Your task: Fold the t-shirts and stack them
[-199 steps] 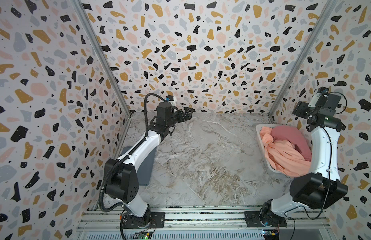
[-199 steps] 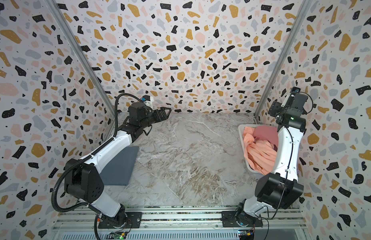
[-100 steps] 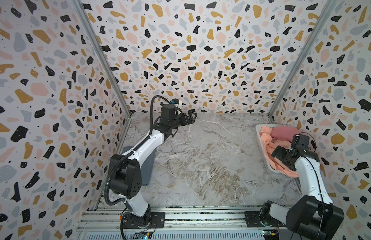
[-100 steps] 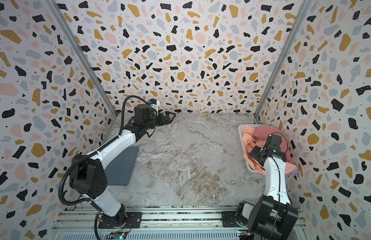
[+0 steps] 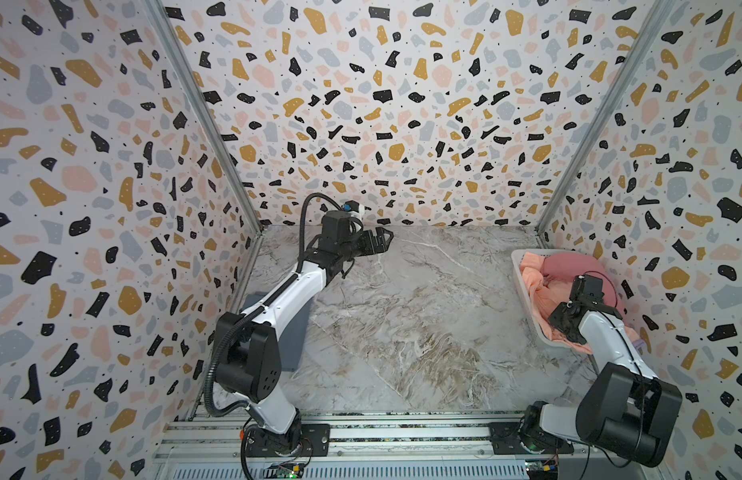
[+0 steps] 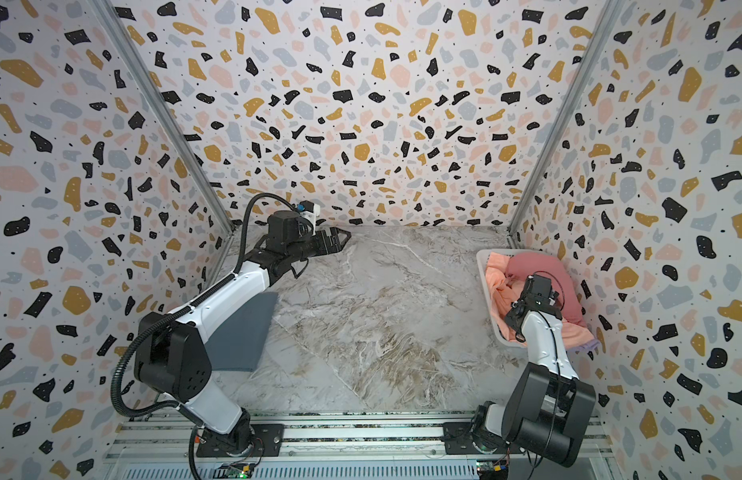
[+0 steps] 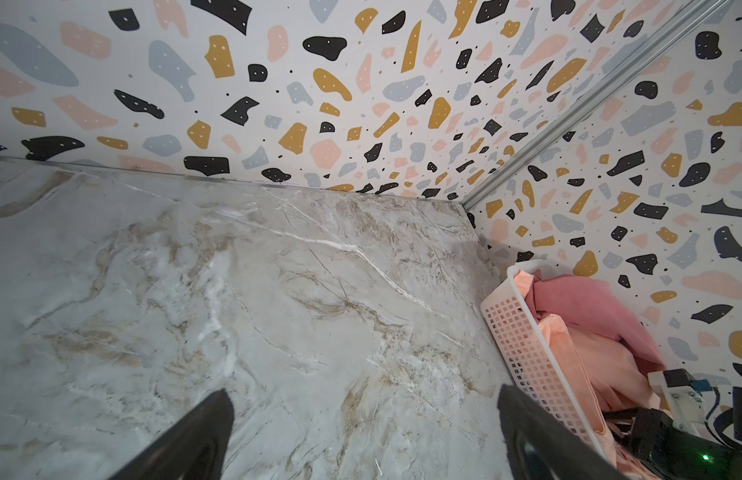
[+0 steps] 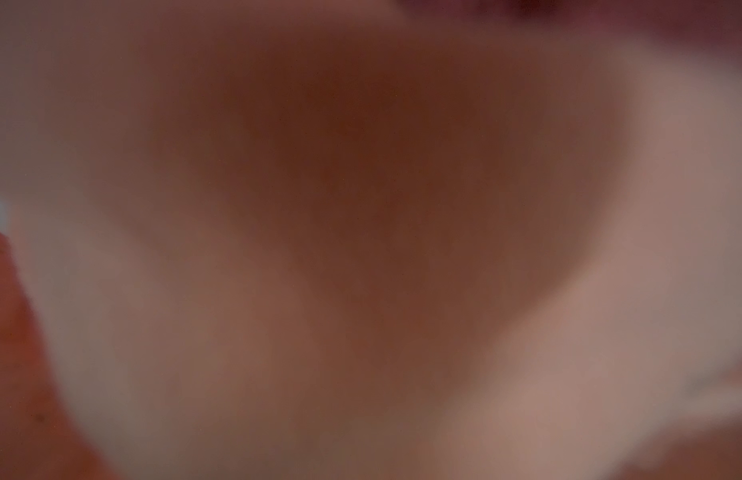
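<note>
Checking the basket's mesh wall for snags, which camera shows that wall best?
The left wrist view: the white basket shows its perforated side wall close and sharp. Both top views show it small, from above, holes unreadable. The right wrist view is only blur.

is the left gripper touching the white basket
Apart. In both top views the left gripper is near the back wall, with bare marble table between it and the basket.
</note>
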Robot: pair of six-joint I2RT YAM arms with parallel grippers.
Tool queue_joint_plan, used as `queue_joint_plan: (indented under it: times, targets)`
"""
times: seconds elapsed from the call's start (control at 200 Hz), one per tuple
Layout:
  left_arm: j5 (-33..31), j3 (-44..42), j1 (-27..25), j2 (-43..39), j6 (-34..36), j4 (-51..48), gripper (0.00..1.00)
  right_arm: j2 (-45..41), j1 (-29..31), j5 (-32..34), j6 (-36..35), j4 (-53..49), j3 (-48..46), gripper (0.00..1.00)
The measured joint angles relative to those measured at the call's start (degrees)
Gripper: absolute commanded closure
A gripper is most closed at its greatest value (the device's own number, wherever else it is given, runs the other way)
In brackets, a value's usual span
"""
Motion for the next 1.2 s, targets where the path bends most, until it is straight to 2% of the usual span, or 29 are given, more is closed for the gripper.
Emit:
queue_joint_plan:
  times: [0.14, 0.33, 0.496, 0.576, 0.686, 0.796, 0.931, 1.081, 1.111, 1.136, 1.171, 1.201]
  targets:
    - [0.0, 0.0, 0.0, -0.1, 0.3, -0.9, 0.0, -1.4, 2.9, 0.3, -0.2, -4.6, 5.0, 0.94]
    - [0.0, 0.2, 0.0, -0.1, 0.5, -2.1, 0.0, -2.4, 6.5, -4.6, -0.7, -9.6, 30.8, 0.98]
    - [-0.2, 2.9, 0.0, 0.0, 1.0, -3.2, 0.0, -1.5, 7.2, -14.3, -2.3, -7.5, 53.8, 0.98]
    - [-0.2, 4.7, 0.0, -0.1, 1.0, -2.8, 0.0, 2.3, 8.1, -19.7, -3.6, -3.7, 66.6, 0.99]
    - [-0.5, 5.6, 0.0, -0.5, 0.8, -0.9, 0.0, 8.1, 10.7, -28.6, -3.3, 4.5, 78.9, 0.99]
    - [-1.3, 5.6, 0.3, -1.2, 0.1, 0.2, 0.0, 13.7, 15.8, -36.3, -0.6, 14.9, 84.8, 1.0]
    - [-3.1, 5.5, 0.8, -3.4, -1.1, 1.8, 0.0, 20.3, 23.9, -46.0, 4.4, 30.2, 85.7, 1.0]
    - [-5.8, 4.4, 1.8, -8.3, -1.4, 3.4, 0.0, 26.2, 31.2, -51.5, 7.5, 38.4, 84.6, 0.98]
    - [-6.5, 4.0, 2.0, -9.2, -1.4, 3.5, 0.0, 26.4, 31.8, -52.1, 7.8, 39.0, 83.4, 0.96]
    - [-7.4, 3.7, 2.2, -10.3, -1.4, 3.4, 0.0, 26.3, 32.3, -52.5, 8.1, 39.4, 81.7, 0.89]
    - [-8.3, 3.2, 2.4, -11.5, -1.2, 3.4, 0.0, 25.5, 32.8, -52.6, 8.6, 40.3, 78.2, 0.7]
    - [-9.2, 2.9, 2.7, -12.7, -1.0, 3.1, 0.0, 24.3, 33.1, -52.3, 8.9, 41.1, 74.2, 0.45]
